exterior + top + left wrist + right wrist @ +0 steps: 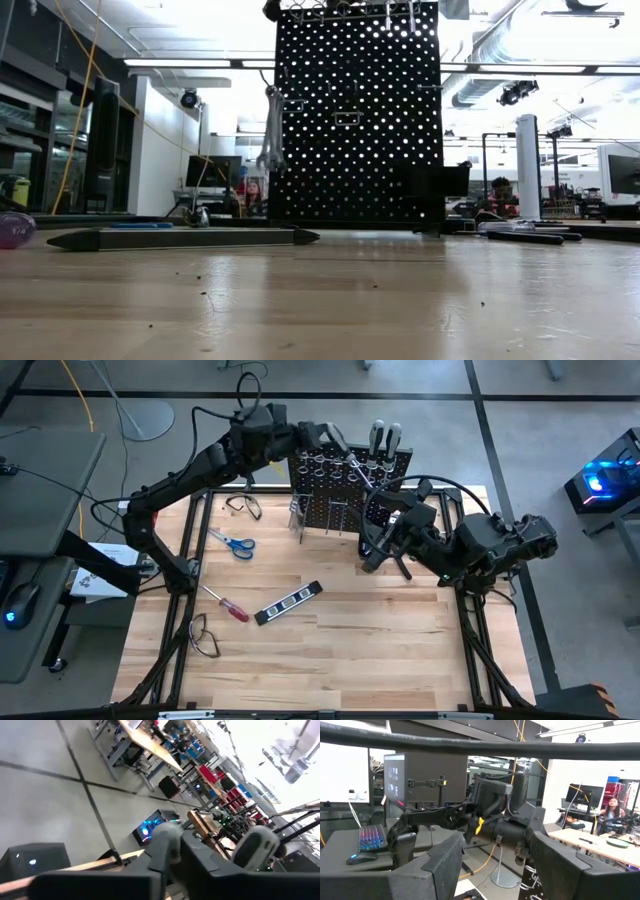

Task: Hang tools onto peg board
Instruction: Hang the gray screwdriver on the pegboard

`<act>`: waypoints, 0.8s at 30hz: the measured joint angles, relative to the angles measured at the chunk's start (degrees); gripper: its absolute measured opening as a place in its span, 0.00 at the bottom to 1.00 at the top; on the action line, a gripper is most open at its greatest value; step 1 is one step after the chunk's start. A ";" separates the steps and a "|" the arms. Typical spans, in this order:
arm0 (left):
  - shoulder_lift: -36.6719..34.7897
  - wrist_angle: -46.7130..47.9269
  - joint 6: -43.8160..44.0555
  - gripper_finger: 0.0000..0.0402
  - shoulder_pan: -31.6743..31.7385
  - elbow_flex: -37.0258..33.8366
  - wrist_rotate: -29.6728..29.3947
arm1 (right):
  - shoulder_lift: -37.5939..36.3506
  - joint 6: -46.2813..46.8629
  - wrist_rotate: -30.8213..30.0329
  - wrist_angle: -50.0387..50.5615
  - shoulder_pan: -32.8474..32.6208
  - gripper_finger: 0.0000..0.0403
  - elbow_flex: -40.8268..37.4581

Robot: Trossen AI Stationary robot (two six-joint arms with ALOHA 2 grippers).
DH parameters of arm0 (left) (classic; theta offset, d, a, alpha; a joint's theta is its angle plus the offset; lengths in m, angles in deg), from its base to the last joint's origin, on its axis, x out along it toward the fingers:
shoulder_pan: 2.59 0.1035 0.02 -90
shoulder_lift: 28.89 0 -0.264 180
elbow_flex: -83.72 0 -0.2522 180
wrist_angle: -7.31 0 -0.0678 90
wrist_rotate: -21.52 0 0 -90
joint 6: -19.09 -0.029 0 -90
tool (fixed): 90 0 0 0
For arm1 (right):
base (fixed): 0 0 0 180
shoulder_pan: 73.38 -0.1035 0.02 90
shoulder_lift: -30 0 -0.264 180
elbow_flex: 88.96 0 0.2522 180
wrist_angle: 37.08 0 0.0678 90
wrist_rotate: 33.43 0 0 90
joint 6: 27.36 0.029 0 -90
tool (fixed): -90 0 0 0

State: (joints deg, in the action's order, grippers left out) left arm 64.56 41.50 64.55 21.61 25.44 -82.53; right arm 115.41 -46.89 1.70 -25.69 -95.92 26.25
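Note:
The black peg board (335,495) stands upright at the table's far middle and stands in the middle of the low view (360,110). Silver wrenches (270,135) hang from a hook at its left edge. Two grey-handled screwdrivers (387,436) stand in rings at its top, and their handle tops show in the left wrist view (257,845). My left gripper (340,442) is over the board's top edge, next to those handles. My right gripper (375,555) is open and empty, high beside the board's right end. Blue-handled scissors (232,543) and a red-handled screwdriver (228,606) lie flat on the table.
A long black spirit level lies near the table's middle, and it also shows in the low view (180,238). Clear safety glasses lie at the near left (203,638) and at the far left (245,507). A dark tool (530,236) lies at the right.

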 joint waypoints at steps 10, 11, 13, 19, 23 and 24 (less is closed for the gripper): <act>-1.89 -0.53 -4.97 0.00 0.55 0.20 -3.89 | 0.00 0.02 -0.01 -0.02 0.00 0.55 0.00; -1.90 -0.12 -5.10 0.00 1.11 0.20 -3.87 | 0.00 0.00 0.00 -0.15 0.00 0.55 0.00; -1.35 1.71 -4.64 0.00 2.44 0.25 -2.94 | 0.02 0.06 0.01 -0.65 0.00 0.55 0.00; -0.09 4.75 -2.56 0.00 5.81 0.42 1.27 | 0.02 1.50 0.29 -0.72 0.00 0.55 0.00; 0.02 4.79 -3.07 0.00 6.23 0.42 2.68 | 0.02 1.53 0.28 -0.86 -0.21 0.55 0.00; 0.02 5.03 -3.10 0.00 6.23 0.42 3.35 | 0.02 1.51 0.28 -0.97 -0.37 0.55 0.00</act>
State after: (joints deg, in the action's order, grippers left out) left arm 64.58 46.54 61.46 27.84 25.86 -79.18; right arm 115.43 -45.38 1.99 -26.66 -96.29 26.25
